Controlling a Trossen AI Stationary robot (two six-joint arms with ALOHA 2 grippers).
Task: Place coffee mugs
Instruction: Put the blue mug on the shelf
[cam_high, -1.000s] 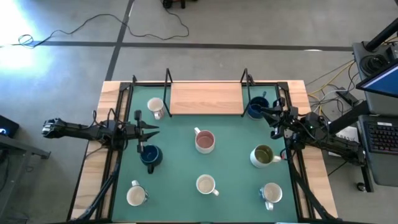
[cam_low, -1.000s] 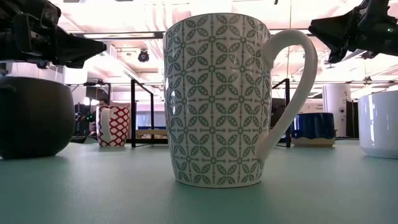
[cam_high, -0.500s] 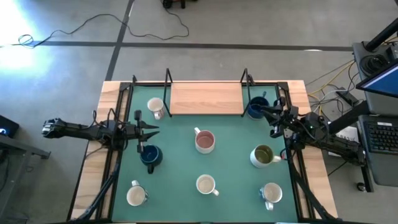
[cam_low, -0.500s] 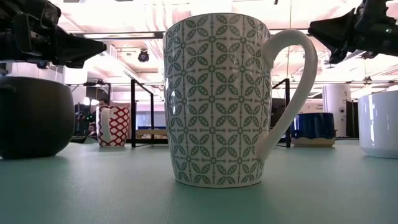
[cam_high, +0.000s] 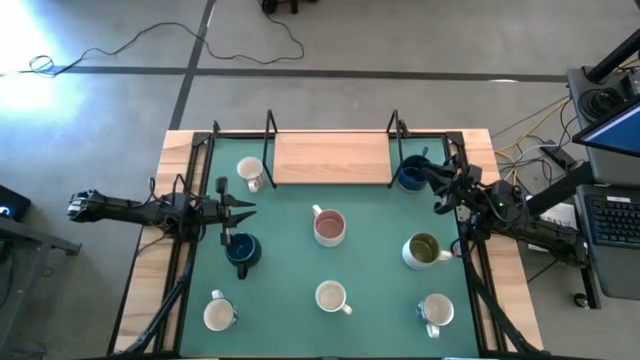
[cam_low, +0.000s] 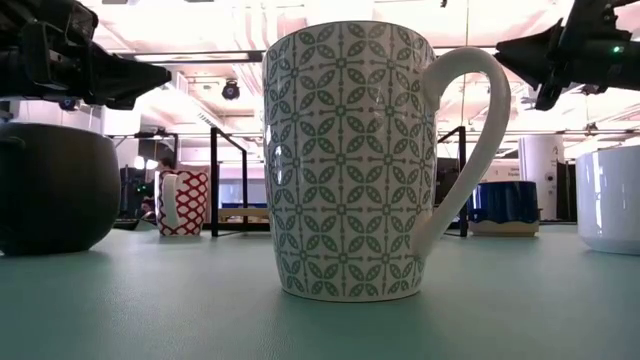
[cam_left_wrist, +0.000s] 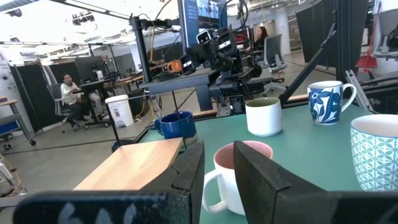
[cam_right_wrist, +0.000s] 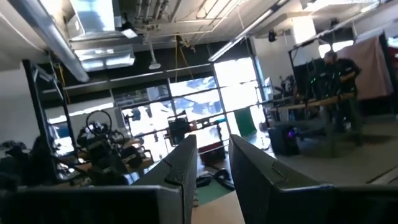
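Observation:
Several coffee mugs stand upright on the green mat (cam_high: 290, 270). There are two dark blue mugs (cam_high: 241, 250) (cam_high: 410, 174), a pink-inside mug (cam_high: 330, 228), an olive-inside mug (cam_high: 423, 250), a leaf-patterned white mug (cam_low: 345, 160) and other white ones (cam_high: 250, 172) (cam_high: 218, 314) (cam_high: 436, 311). My left gripper (cam_high: 250, 210) hovers level above the mat's left side, just beyond the near-left blue mug. It is open, with nothing between its fingers (cam_left_wrist: 186, 171). My right gripper (cam_high: 422, 172) hovers over the far-right blue mug, tilted up, open and empty.
A wooden board (cam_high: 331, 158) lies across a black frame at the mat's far edge, with upright black posts (cam_high: 270, 125) at its ends. Black rails run along both sides of the mat. Bare mat shows in the middle, around the pink-inside mug.
My right gripper has turned at the wrist where it hangs, and its fingers have swung toward the mat's far edge. The left gripper and all the mugs have kept still.

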